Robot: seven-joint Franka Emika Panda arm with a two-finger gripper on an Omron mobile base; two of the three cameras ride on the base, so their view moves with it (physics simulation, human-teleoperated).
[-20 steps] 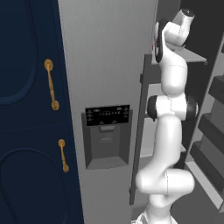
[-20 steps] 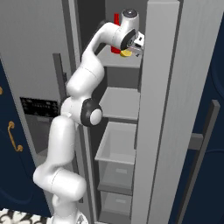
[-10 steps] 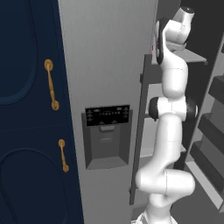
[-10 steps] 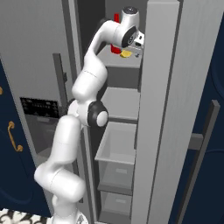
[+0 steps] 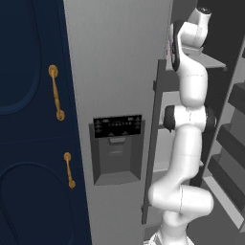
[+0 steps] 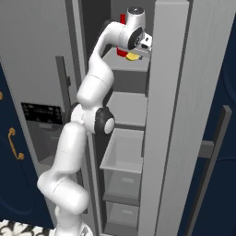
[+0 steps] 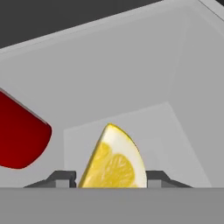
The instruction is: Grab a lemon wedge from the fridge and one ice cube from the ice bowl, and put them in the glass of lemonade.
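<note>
The lemon wedge (image 7: 116,162), bright yellow with a pale rind, lies on the top shelf (image 6: 120,64) of the open grey fridge (image 5: 115,72). My gripper (image 7: 111,178) reaches in at that shelf, its two dark fingertips (image 7: 65,177) pressed against the wedge on either side. From the right base view the gripper (image 6: 140,50) sits at the shelf's front right, with the lemon wedge (image 6: 133,56) showing as a small yellow spot under the hand. The ice cube, ice bowl and glass of lemonade are out of view.
A red bottle (image 7: 19,140) stands just left of the wedge, seen behind the hand as the red bottle (image 6: 122,19). The fridge's right door (image 6: 184,115) stands open close beside the hand. Shelves and drawers (image 6: 122,161) lie below. Navy cabinets (image 5: 33,119) flank the fridge.
The fingers have closed inward from wide open onto the lemon wedge. The hand has edged slightly deeper over the shelf.
</note>
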